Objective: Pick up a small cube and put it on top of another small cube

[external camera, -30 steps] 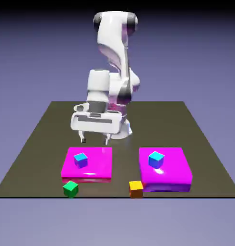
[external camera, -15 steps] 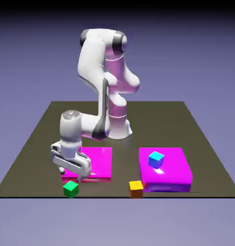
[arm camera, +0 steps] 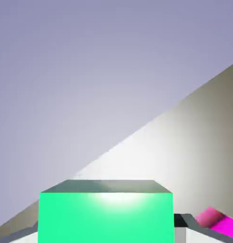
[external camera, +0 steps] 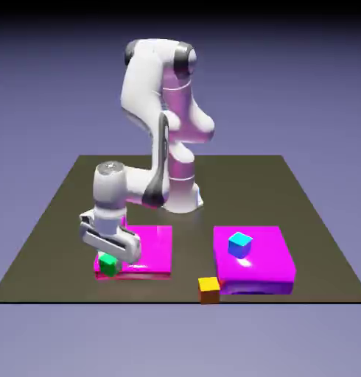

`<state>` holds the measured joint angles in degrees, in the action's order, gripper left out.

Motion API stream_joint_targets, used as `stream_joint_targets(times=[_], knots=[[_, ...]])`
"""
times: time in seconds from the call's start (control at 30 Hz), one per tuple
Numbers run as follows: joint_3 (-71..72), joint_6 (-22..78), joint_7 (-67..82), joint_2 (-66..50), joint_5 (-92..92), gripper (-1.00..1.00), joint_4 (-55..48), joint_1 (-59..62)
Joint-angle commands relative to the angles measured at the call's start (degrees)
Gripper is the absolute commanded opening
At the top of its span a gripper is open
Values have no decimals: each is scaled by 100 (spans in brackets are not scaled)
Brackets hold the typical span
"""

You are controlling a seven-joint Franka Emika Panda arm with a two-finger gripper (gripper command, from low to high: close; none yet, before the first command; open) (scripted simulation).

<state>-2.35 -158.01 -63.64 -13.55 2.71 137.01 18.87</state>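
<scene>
Down at the near corner of the table (external camera: 58, 221), on the exterior view's left, the gripper (external camera: 107, 263) is clenched on the green cube (external camera: 107, 264), which sits between the fingers just below the white hand and appears lifted clear of the tabletop, in front of the left magenta slab's (external camera: 150, 250) near-left corner. From outside, the cube is only a small green patch, partly tucked under the hand, and the fingers themselves are hard to make out. The hand view supplies what that angle hides: the green cube (arm camera: 106, 216) fills the lower middle of the picture, large and square-on, with a darker side face showing and slivers of grey finger hardware (arm camera: 184, 221) at either lower side pressed against it. That view is strongly tilted, so the table (arm camera: 204, 142) runs as a pale diagonal wedge against the blue-violet backdrop, and a bit of magenta slab (arm camera: 218, 223) peeks in at the lower right corner. Only the exterior view shows the rest of the layout: a second magenta slab (external camera: 268, 258) on the exterior view's right carrying a blue cube (external camera: 240, 244) on its top, and an orange cube (external camera: 208, 289) on the table just beside that slab's near-left corner, well apart from the gripper.
</scene>
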Motion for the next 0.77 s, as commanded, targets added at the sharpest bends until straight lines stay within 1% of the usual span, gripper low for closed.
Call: stream_joint_targets(times=[0.0, 0.33, 0.4, 0.6, 0.63, 0.67, 0.73], knots=[[23, 67, -98, 208, 33, -100, 147, 34], [261, 718, -1077, 2285, 368, -100, 1610, 379], [265, 729, -1095, 2323, 374, -100, 1637, 385], [116, -480, -1382, 1103, 747, -100, 1630, 360], [116, -480, -1382, 1103, 747, 100, 1630, 360], [116, -480, -1382, 1103, 747, 100, 1630, 360], [167, -69, -1284, 1517, 620, 100, 1632, 369]])
